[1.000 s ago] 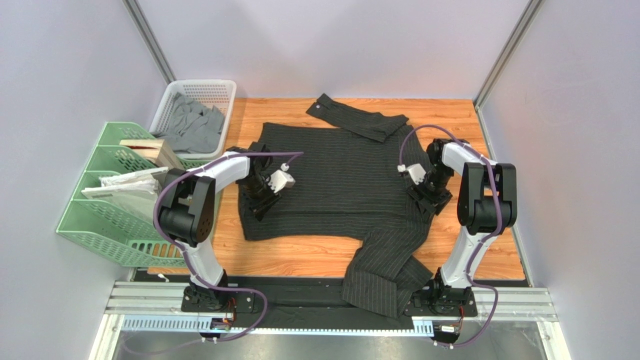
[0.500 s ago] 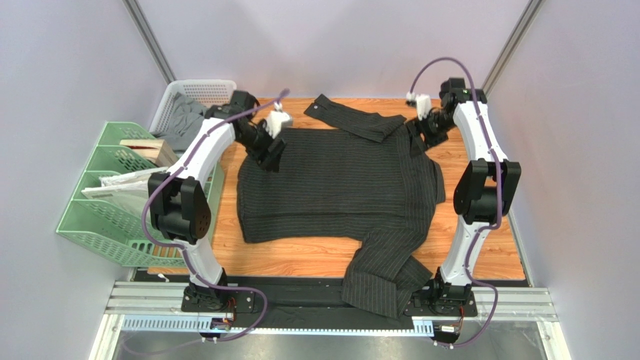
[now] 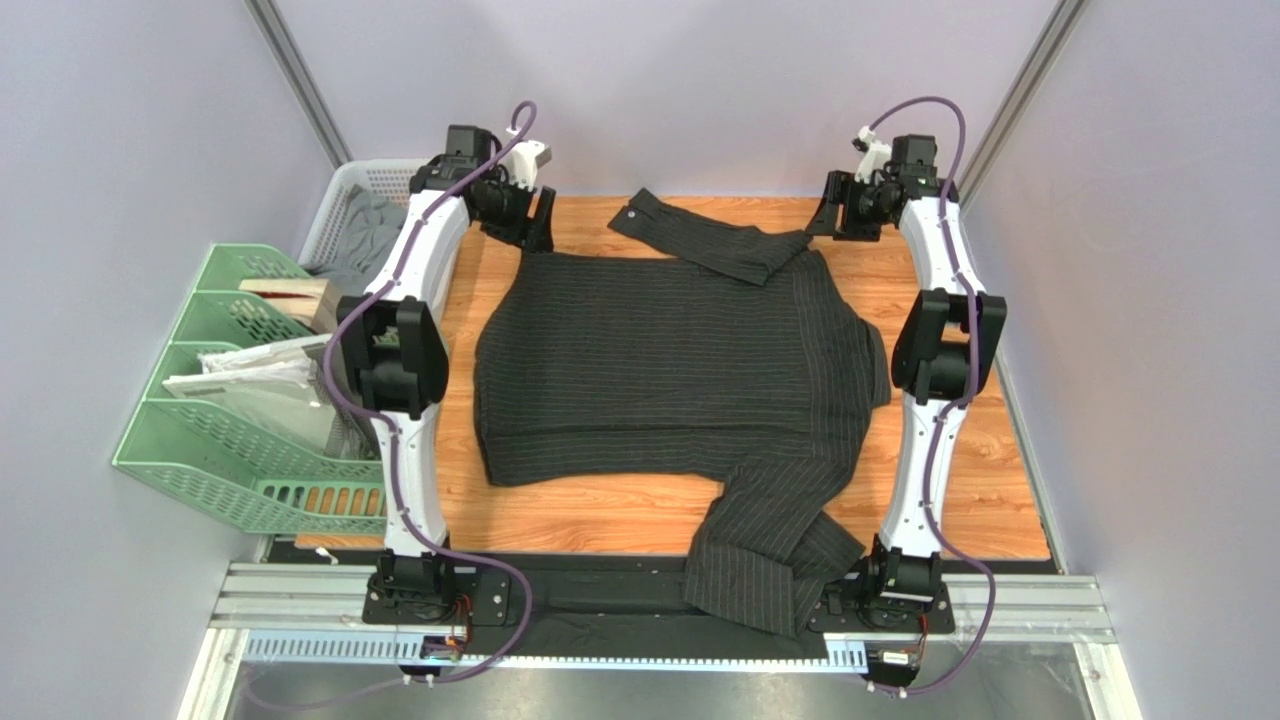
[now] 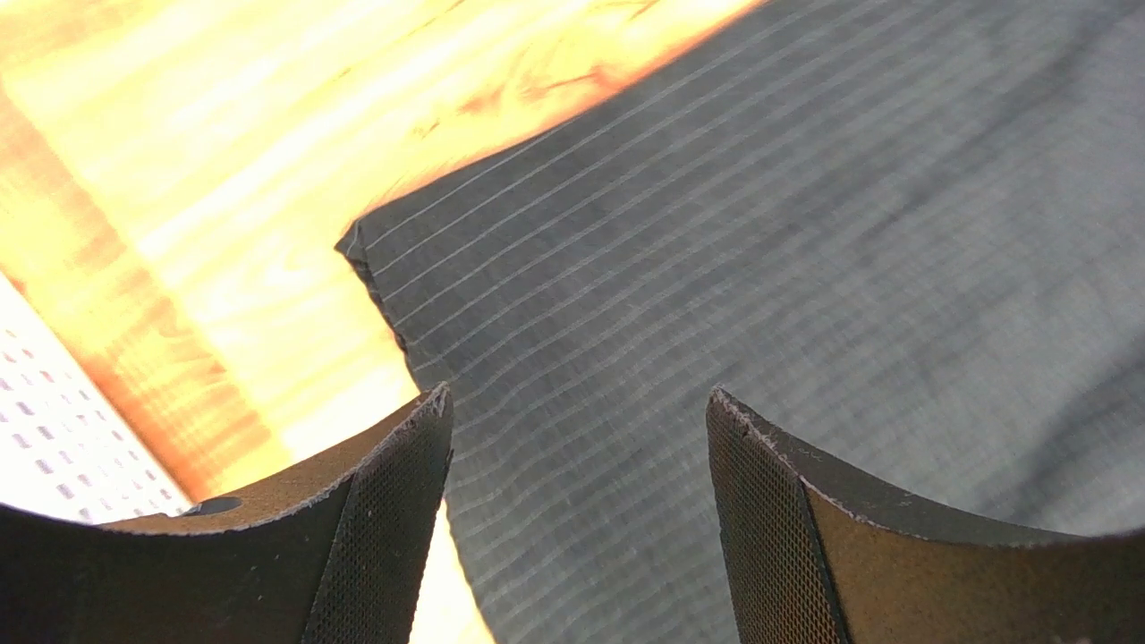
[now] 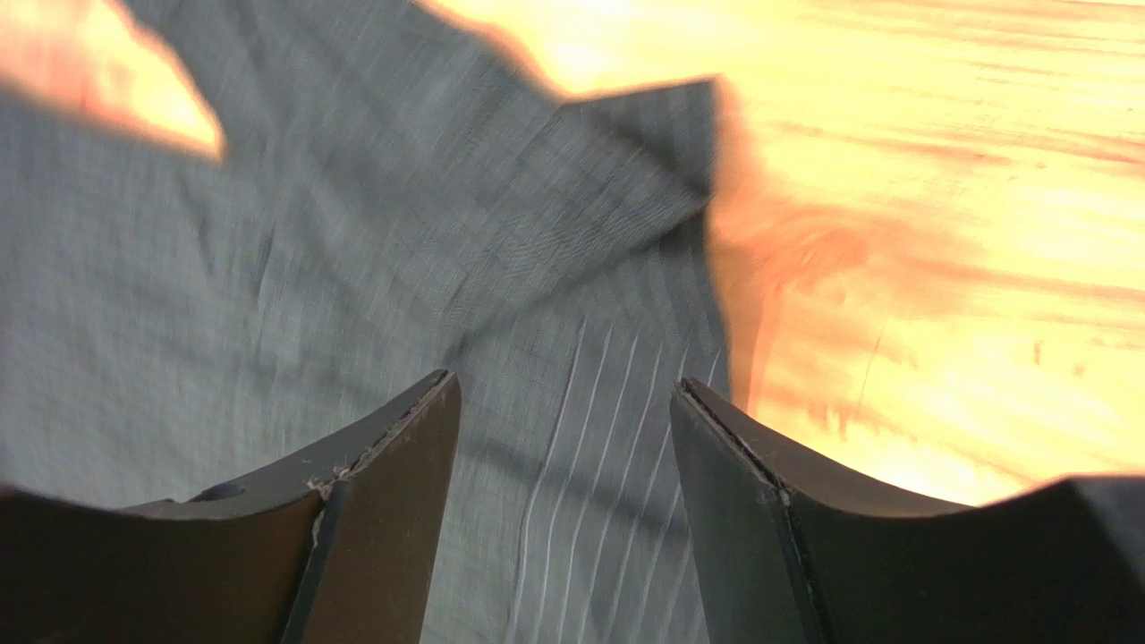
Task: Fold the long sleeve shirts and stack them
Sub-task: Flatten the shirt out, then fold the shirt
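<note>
One long sleeve shirt [image 3: 676, 360], charcoal with pale pinstripes, lies spread flat across the wooden table. One of its sleeves [image 3: 714, 233] lies folded along the far edge. The other sleeve [image 3: 766, 548] trails off the near edge between the arm bases. My left gripper [image 3: 529, 228] hovers open over the shirt's far left corner. In the left wrist view that corner [image 4: 370, 248] lies just ahead of the open left gripper [image 4: 578, 416]. My right gripper [image 3: 831, 222] stands open over the far right corner. Striped shirt fabric [image 5: 591, 403] shows between the fingers of the right gripper [image 5: 565, 389], ungripped.
A white basket [image 3: 436, 177] holding grey garments [image 3: 361, 248] sits at the far left, close behind my left gripper. A green file rack [image 3: 226, 405] with papers stands along the left side. Bare wood [image 3: 932, 495] runs down the right of the shirt, and pale lavender walls enclose the table.
Both arms have swept from the shirt's mid sides out to its far corners, stretching nearly straight. The left jaws have opened wider. The shirt body now lies smoother.
</note>
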Robot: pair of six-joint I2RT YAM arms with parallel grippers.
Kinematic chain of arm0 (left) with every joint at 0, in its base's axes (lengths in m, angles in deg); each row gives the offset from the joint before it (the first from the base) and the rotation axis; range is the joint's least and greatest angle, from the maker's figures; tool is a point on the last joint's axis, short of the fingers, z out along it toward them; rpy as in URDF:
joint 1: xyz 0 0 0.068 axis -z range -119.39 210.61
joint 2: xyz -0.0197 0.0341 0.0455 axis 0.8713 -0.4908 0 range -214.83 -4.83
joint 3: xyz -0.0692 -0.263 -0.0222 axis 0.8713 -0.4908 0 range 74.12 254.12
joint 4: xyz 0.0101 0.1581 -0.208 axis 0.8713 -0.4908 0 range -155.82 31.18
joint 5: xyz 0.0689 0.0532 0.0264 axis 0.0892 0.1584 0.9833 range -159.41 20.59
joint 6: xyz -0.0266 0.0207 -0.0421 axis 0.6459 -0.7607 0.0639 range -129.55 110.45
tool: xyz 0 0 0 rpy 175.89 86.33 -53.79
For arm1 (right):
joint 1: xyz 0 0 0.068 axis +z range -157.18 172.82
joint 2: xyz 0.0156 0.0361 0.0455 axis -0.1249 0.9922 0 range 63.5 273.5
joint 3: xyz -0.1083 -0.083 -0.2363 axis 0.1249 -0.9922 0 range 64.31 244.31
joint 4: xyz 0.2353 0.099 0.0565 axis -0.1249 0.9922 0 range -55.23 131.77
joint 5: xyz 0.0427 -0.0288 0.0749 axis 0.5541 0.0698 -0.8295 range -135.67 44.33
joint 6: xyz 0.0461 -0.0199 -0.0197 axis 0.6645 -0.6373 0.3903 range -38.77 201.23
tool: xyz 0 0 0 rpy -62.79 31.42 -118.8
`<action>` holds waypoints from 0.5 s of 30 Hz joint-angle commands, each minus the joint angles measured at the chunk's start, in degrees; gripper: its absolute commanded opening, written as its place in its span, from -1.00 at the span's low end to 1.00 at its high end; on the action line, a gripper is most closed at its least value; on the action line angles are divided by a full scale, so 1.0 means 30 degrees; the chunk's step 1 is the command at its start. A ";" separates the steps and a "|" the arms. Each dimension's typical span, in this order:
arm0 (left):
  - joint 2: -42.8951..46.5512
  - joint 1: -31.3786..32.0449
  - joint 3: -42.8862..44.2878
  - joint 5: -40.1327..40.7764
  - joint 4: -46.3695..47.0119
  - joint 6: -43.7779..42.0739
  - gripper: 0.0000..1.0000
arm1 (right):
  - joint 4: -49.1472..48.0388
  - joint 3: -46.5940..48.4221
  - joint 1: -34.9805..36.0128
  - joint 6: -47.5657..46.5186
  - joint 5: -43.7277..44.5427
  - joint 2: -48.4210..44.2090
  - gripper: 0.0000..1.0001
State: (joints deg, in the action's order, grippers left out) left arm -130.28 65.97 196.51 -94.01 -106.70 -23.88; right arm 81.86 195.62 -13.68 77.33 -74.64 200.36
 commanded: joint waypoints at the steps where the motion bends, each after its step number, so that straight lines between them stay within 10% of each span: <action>1: -0.1102 -0.0528 0.1186 0.1284 0.1133 0.1875 0.50 | -0.4795 0.0761 0.0000 0.4929 0.1476 0.0958 0.28; 15: -0.4090 -0.0793 0.2590 0.4772 0.2571 0.1731 0.44 | -0.6321 0.1377 0.0351 0.6896 0.2216 0.3598 0.21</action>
State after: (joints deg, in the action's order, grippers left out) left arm -139.87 63.85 201.30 -83.67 -101.30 -18.35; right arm 67.54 196.39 -12.92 95.32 -68.46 210.17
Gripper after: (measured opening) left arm 0.727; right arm 0.602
